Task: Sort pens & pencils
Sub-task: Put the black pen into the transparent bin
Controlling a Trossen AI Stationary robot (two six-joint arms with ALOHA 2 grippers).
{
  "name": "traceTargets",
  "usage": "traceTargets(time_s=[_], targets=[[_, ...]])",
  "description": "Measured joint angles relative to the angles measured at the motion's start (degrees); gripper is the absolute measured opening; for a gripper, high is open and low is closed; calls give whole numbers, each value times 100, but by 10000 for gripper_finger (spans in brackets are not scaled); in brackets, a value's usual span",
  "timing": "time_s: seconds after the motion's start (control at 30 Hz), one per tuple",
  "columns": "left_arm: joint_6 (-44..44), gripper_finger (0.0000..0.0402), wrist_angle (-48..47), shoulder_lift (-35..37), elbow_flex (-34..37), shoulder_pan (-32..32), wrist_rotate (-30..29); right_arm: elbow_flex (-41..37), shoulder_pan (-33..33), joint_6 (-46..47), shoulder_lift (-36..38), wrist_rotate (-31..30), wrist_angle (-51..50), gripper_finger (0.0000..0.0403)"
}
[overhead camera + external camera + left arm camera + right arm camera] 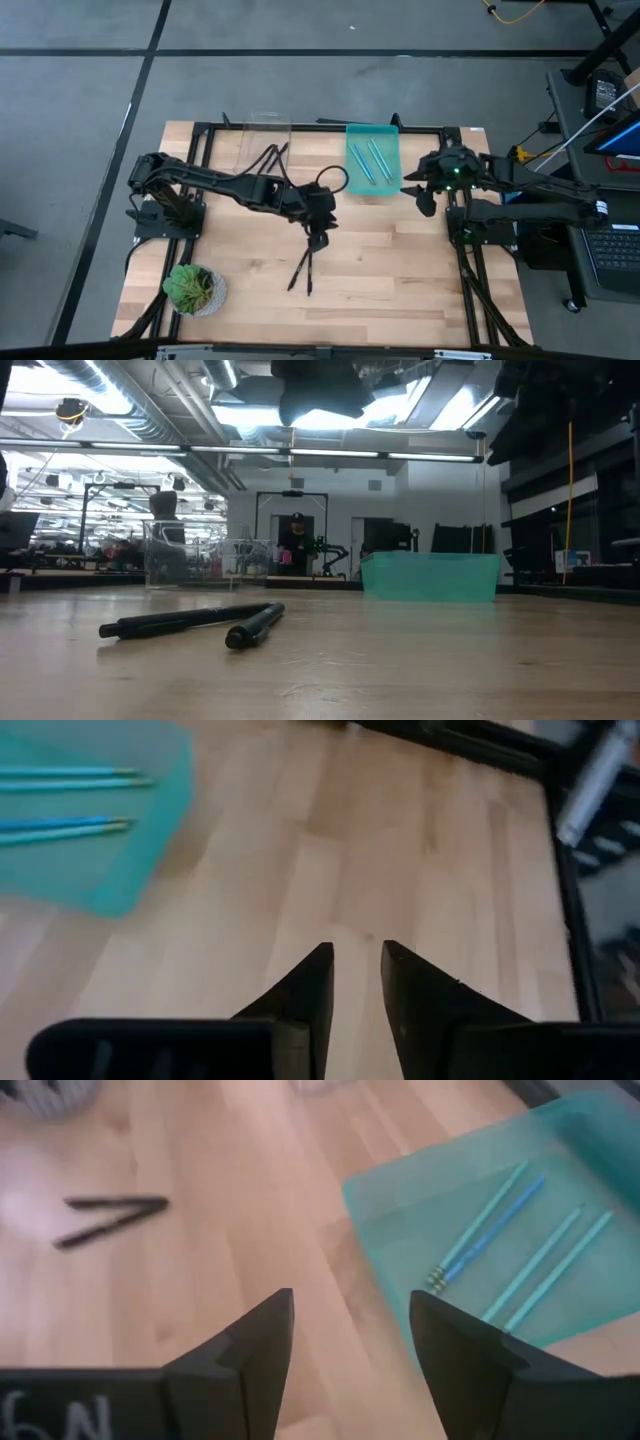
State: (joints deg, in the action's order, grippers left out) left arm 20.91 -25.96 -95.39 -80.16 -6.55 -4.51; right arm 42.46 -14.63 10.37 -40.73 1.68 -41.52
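My left gripper (pixel 355 985) hovers over bare wood near mid-table, fingers (pixel 305 990) just a narrow slot apart, nothing in them. In the high view it sits right above the two black sticks (pixel 303 270), which lie on the table (pixel 400 290) crossing at one end in a thin V. In the low view they're flat on the wood, tips touching.

Right gripper (pixel 350 1350) sits by the teal tray (pixel 392 135) at its right edge, jaws about half open, holding nothing. Light blue sticks (pixel 525 1240) lie inside that tray, four counted from the right wrist cam, roughly parallel, two pairs.

Clear bin (pixel 265 140) stands at the back left of the tray, w/ black sticks (pixel 268 160) leaning in it; exact count can't tell.

Small potted plant (pixel 192 288) at front left corner.

Writing: only pale marks on my right gripper body, looks like "6N", not sure. No brand legible.

A person stands far back in the room, low view.
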Motion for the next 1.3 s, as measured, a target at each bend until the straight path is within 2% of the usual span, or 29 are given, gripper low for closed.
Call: traceTargets(time_s=[0.2, 0.37, 0.7, 1.0, 1.2, 1.3], targets=[[998, 80, -21, 0, 0, -14, -442, 0, 405, 588, 430, -841, 96, 202], [1743, 80, -70, 0, 0, -176, -445, 0, 678, 601, 427, -616, -54, 202], [2072, 80, -271, -359, 11, -823, -799, 0, 1148, 588, 304, -613, -441, 202], [4359, 80, -673, -800, 4, -1308, -732, 0, 1193, 574, 295, -802, -430, 202], [5048, 80, -955, -1099, 7, -1417, -574, 0, 1193, 572, 295, -813, -423, 202], [5303, 78, -1082, -1150, 7, -1408, -296, 0, 1193, 581, 295, -813, -422, 202]])
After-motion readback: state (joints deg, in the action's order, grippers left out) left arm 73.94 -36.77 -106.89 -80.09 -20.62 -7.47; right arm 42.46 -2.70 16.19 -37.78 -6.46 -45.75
